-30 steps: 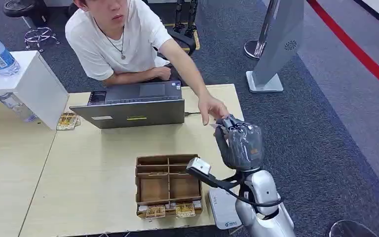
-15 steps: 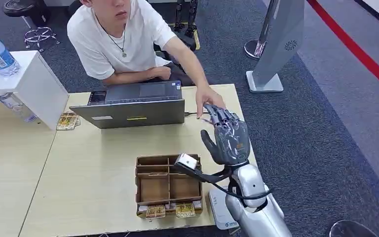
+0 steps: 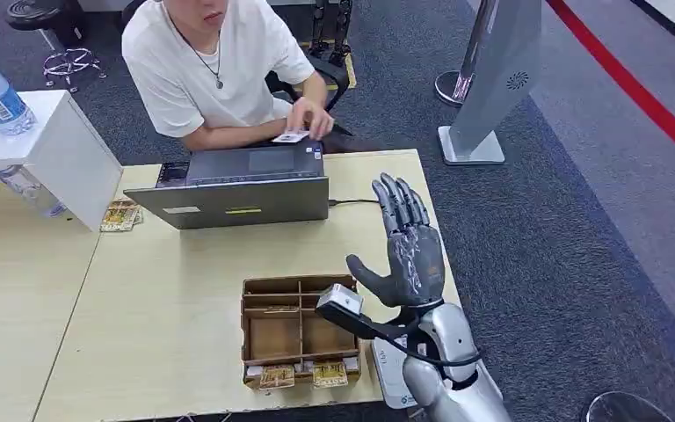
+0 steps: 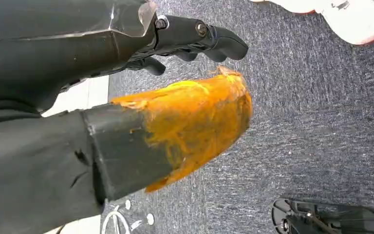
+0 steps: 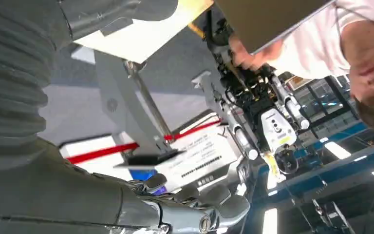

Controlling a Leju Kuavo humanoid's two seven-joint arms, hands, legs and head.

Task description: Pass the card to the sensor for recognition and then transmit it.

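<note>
Right hand (image 3: pixel 409 255): fingers spread, palm empty, raised over the table's right edge | card (image 3: pixel 291 136): in the person's hand (image 3: pixel 309 119) behind the laptop (image 3: pixel 239 187), well apart from your hand, up and left | left hand (image 4: pixel 195 41): hanging, state unclear.

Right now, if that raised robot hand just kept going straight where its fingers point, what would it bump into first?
Probably nothing soon. The right robot hand is open, fingers aimed up and past the table's far edge, right of the laptop. The line looks free; depth is unclear.
</note>
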